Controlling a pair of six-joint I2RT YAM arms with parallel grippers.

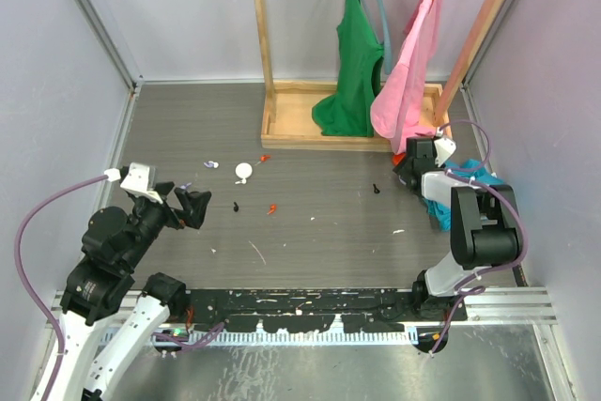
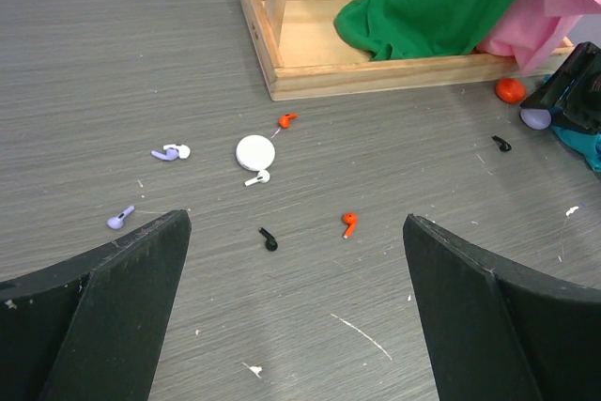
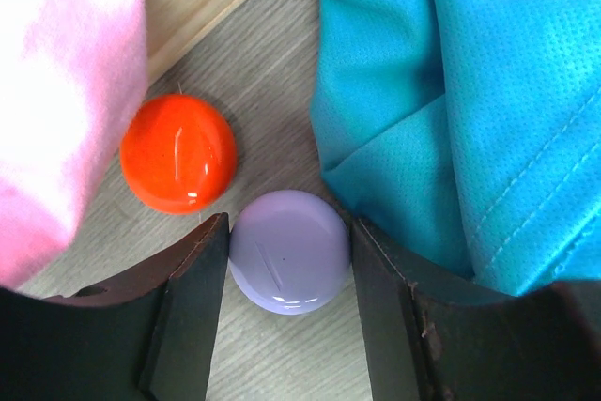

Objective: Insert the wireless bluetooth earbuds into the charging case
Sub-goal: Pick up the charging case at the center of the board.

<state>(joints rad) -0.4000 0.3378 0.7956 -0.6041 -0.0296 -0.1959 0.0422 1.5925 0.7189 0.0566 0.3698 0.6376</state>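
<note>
Several tiny earbuds lie scattered on the grey table: red ones point(image 2: 349, 223) point(image 2: 286, 120), black ones point(image 2: 269, 239) point(image 2: 501, 144), two lilac ones point(image 2: 119, 220) and a white one point(image 2: 256, 177) beside a round white case point(image 2: 254, 152). My left gripper point(image 2: 296, 307) hovers open and empty near them, at the left point(image 1: 194, 206). At the far right, my right gripper point(image 3: 289, 260) has both fingers against the sides of a round lilac charging case point(image 3: 289, 249) resting on the table. A round red case point(image 3: 178, 152) sits just beside it.
A wooden rack base point(image 1: 300, 115) stands at the back, with a green garment point(image 1: 357, 63) and a pink one point(image 1: 408, 72) hanging over it. Teal cloth point(image 3: 470, 91) crowds the right finger. Pink fabric point(image 3: 56, 91) hangs behind the red case.
</note>
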